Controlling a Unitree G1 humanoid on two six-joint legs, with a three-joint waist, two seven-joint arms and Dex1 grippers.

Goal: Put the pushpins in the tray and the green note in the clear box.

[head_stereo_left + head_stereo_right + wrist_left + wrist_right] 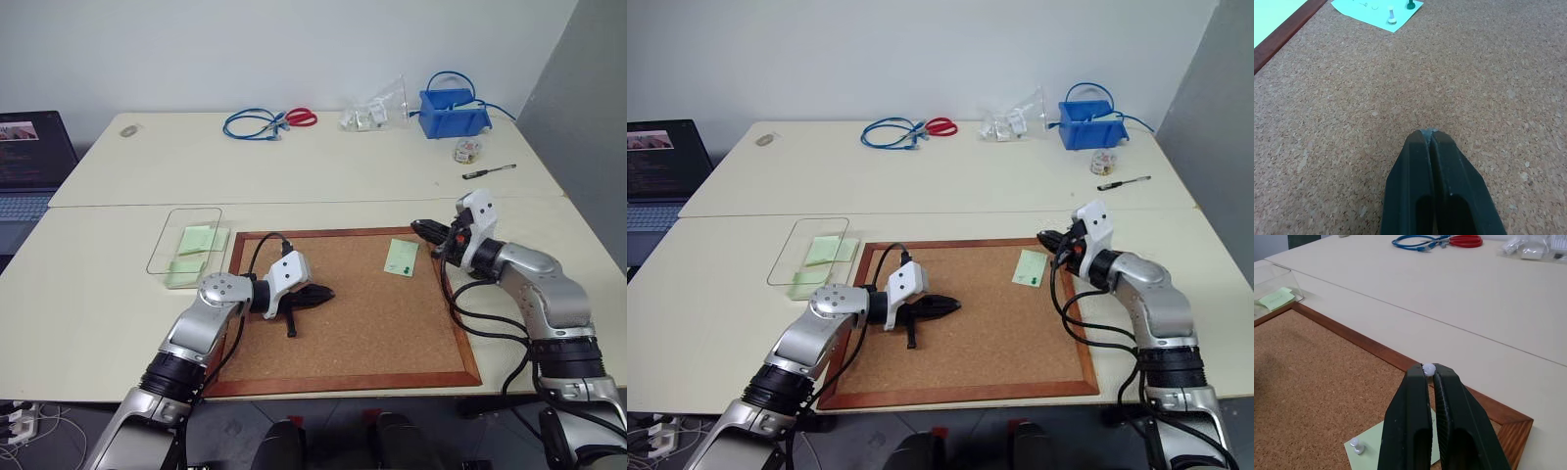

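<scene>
I've got the right gripper pinching a whitish pin at its fingertips, held above the cork board's far right edge. Green note lies flat on the board just below/beside it, w/ a white pin and a green pin stuck in. Left gripper is pressed together, empty, low over mid-board. Clear box sits off the board's left corner w/ green notes inside.

Pushpins: three. Green notes on corkboard: one.
</scene>
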